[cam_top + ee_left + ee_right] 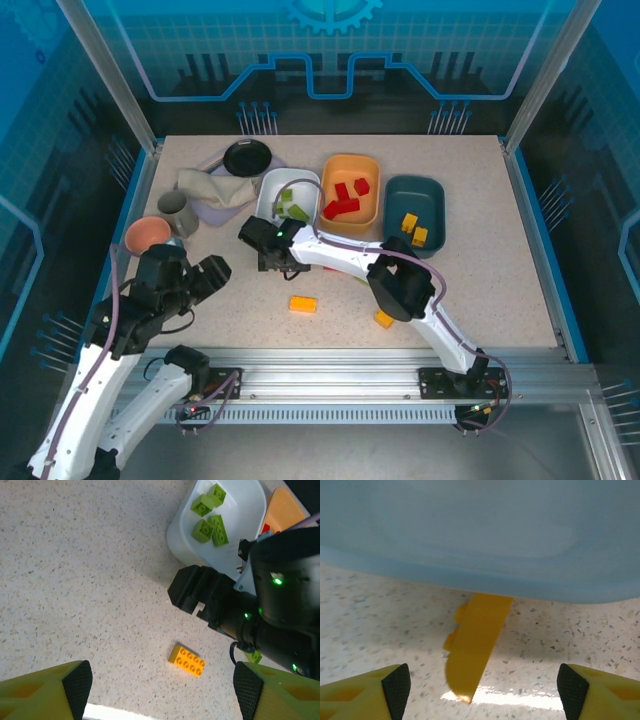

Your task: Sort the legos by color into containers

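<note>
Left wrist view shows the left gripper (162, 682) spread wide and empty, with a yellow-orange brick (186, 661) on the table (75, 580) just ahead of it, between the lines of its two fingers. The right arm (272, 610) crosses just beyond that brick, so a forward reach from here could knock the two arms together or nudge the brick under the arm. The right gripper (482, 682) is likewise wide and holds nothing. Between its fingers lies a flat yellow-orange piece (475, 645), and I cannot tell whether it is a brick. Just past that piece rises the wall of the white tub (480, 540), so a push forward would likely shove the tub, and a thing lying so flat may slip from the pads as they close. The white tub holds green bricks (210, 517). Further to this gripper's right, the orange tub (350, 160) holds red bricks (345, 200) and the teal tub (432, 190) holds yellow bricks (413, 228). An orange-looking brick could be dropped into the orange tub by mistake.
</note>
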{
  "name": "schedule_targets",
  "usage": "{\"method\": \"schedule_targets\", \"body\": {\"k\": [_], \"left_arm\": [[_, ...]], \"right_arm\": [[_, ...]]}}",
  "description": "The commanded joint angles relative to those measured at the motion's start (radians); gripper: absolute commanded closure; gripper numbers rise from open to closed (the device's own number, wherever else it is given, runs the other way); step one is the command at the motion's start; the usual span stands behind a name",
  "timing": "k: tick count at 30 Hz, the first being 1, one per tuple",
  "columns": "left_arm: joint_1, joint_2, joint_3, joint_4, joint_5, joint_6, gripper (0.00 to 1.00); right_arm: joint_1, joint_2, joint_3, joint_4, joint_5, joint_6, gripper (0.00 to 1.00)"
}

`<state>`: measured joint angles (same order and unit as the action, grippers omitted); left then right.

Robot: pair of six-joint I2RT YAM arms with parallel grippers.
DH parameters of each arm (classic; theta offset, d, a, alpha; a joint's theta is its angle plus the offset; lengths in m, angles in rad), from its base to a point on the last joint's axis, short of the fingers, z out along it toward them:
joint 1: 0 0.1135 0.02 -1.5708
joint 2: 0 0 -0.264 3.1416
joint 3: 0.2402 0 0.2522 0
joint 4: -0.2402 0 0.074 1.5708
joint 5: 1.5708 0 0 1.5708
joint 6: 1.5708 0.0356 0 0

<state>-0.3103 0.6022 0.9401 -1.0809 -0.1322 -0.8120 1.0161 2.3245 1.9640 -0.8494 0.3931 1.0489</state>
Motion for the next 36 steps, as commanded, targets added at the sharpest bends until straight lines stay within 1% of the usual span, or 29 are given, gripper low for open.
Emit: {"method": "schedule_targets", "body": {"k": [1,3,6,9,13,17,19,20,22,25,27,29,32,34,36], "left_arm": [[0.0,-0.01,0.0,-0.059,0.038,0.022,0.22],[0.0,-0.008,0.011,-0.068,0.043,0.037,0.22],[0.001,-0.007,0.017,-0.077,0.054,0.046,0.22],[0.0,-0.008,0.019,-0.082,0.061,0.049,0.22],[0.001,-0.006,0.025,-0.079,0.065,0.056,0.22],[0.0,-0.007,0.019,-0.063,0.08,0.056,0.23],[0.0,-0.004,0.009,-0.038,0.104,0.056,0.23],[0.002,-0.002,0.003,-0.019,0.122,0.058,0.23],[0.0,0.013,-0.02,0.053,0.19,0.067,0.23],[-0.002,0.059,-0.049,0.173,0.305,0.051,0.24],[-0.025,0.099,-0.055,0.242,0.328,0.035,0.24],[-0.067,0.147,-0.048,0.302,0.317,0.025,0.24],[-0.151,0.252,-0.009,0.381,0.282,0.022,0.24],[-0.221,0.348,0.032,0.431,0.25,0.023,0.24],[-0.275,0.437,0.069,0.474,0.233,0.018,0.24]], "right_arm": [[0.006,0.05,0.047,-0.021,0.049,0.046,0.25],[0.006,0.068,0.057,0.007,0.049,0.038,0.28],[0.001,0.108,0.106,-0.001,0.055,0.036,0.34],[-0.006,0.137,0.136,-0.014,0.053,0.037,0.46],[-0.013,0.139,0.138,-0.02,0.048,0.033,0.66],[-0.007,0.073,0.078,-0.022,0.04,0.034,0.8],[-0.003,0.008,-0.007,0.0,0.035,0.034,0.87],[0.001,-0.05,-0.053,0.011,0.034,0.036,0.89],[0.002,-0.156,-0.161,0.025,0.027,0.043,0.94],[-0.001,-0.336,-0.324,0.021,0.041,0.045,0.96],[-0.012,-0.457,-0.421,0.006,0.059,0.035,0.97],[-0.041,-0.57,-0.513,-0.008,0.072,0.011,0.97],[-0.117,-0.712,-0.618,-0.025,0.084,-0.064,0.96],[-0.21,-0.788,-0.677,-0.004,0.071,-0.149,0.96],[-0.333,-0.829,-0.718,0.034,0.014,-0.224,0.95]]}}
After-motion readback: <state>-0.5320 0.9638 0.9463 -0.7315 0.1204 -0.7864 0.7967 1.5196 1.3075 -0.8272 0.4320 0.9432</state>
